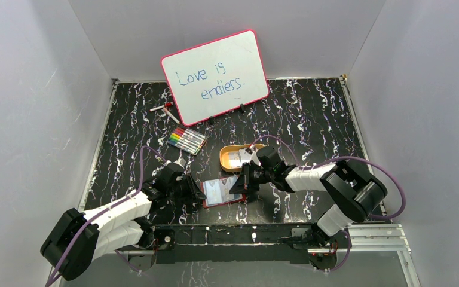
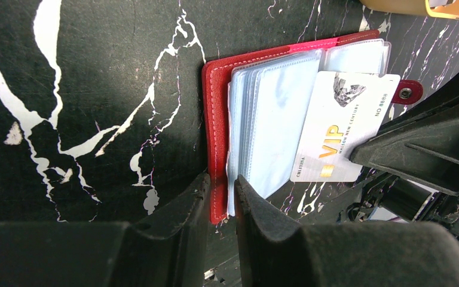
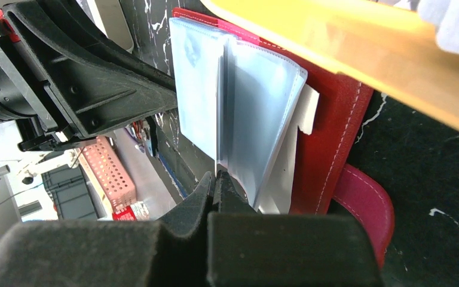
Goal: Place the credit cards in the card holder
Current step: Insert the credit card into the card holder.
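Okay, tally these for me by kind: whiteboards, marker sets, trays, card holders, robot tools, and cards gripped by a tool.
Whiteboard: 1
Marker set: 1
Orange tray: 1
Card holder: 1
Tools: 2, left tool and right tool
VIP card, gripped by the right tool: 1
Total: 7

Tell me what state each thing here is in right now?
card holder: lying open, clear sleeves fanned.
VIP card: held by one edge over the sleeves.
left gripper: shut on the card holder's red cover.
right gripper: shut on the VIP card.
orange tray: holds more cards.
whiteboard: propped up, written on.
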Motion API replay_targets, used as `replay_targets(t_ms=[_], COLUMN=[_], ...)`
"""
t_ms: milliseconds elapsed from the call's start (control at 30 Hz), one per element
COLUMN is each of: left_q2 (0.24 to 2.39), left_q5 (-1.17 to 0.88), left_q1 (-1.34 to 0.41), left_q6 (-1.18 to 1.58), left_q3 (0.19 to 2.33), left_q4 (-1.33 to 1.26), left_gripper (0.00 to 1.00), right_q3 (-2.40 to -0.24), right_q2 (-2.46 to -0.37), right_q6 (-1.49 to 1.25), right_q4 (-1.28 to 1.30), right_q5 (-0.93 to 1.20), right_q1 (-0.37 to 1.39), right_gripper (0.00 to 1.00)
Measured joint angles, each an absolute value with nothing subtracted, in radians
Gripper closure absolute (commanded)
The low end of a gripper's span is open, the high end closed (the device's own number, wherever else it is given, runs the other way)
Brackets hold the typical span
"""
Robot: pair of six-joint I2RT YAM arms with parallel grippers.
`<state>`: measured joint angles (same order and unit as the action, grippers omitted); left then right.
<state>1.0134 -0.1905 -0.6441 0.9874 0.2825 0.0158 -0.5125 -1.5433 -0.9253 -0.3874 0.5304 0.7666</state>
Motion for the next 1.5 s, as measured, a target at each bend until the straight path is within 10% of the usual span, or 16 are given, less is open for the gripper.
replay_targets(t_ms=[1500], left_q2=[1.014], left_q5=[-0.191], left_q1=[-0.644], left_q6=[0.987], left_q3=[0.282], left_q4=[0.016], left_gripper=[0.80], right_q3=[-0.548], right_q2=[-1.621], right_q6=[-0.939], right_q4=[-0.456], right_q5=[0.529], right_q1=[0.775], right_gripper=[1.00])
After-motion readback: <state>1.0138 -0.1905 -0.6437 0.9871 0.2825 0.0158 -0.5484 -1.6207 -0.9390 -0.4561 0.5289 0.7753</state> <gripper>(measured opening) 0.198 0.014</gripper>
